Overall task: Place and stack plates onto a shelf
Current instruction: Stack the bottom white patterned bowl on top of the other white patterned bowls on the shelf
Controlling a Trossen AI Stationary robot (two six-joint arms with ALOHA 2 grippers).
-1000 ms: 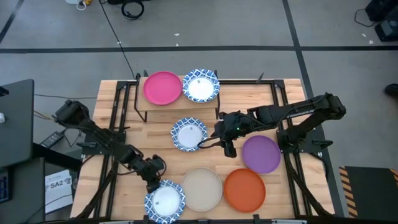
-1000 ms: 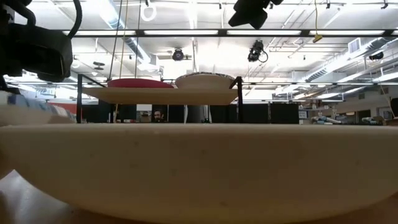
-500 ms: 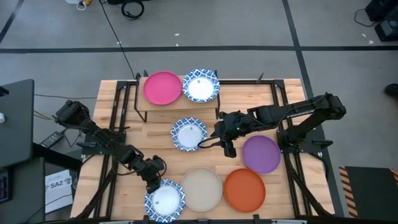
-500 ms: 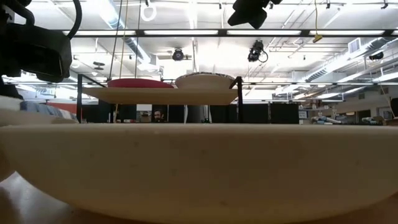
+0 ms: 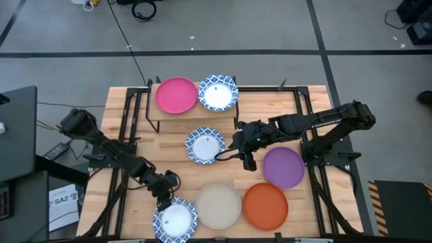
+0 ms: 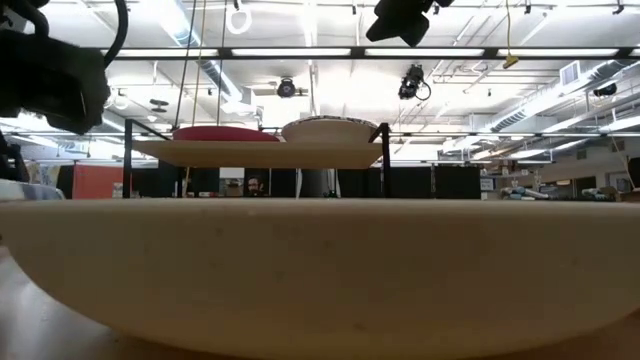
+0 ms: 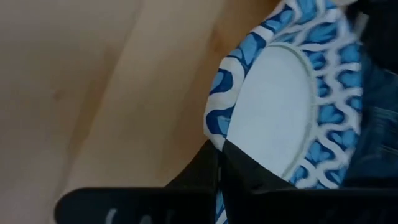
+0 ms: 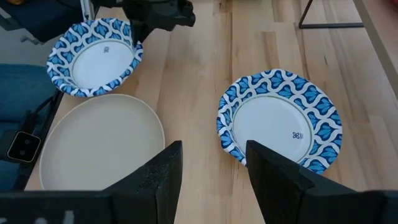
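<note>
Left gripper [image 5: 164,196] is clamped on the rim of the blue-rimmed plate [image 5: 176,219] at the table's [image 5: 317,94] near-left corner; the left wrist view shows both fingers [image 7: 249,177] pinching that rim from its far edge, the plate hanging out partly past the table's near edge. Right gripper [image 5: 246,160] hovers with its fingers spread and holding nothing, just beside a second blue-rimmed plate [image 5: 204,145] at mid-table, which lies to its left and slightly toward the shelf. Shelf [image 5: 158,94] stands at the far side of the table, already carrying a pink plate [image 5: 176,94] and a third blue-rimmed plate [image 5: 217,92] side by side. What matters for the coming move is direction: the shelf lies away from the held plate, straight toward the far edge and a little right, so the left arm will likely have to lift, carry across the mid-table plate's side, and set down on one of the two plates there. The mid-table plate is much nearer the shelf and nearer the right arm. Beige [image 5: 218,204], orange [image 5: 265,204] and purple [image 5: 283,167] plates sit along the near and right side, untouched.
</note>
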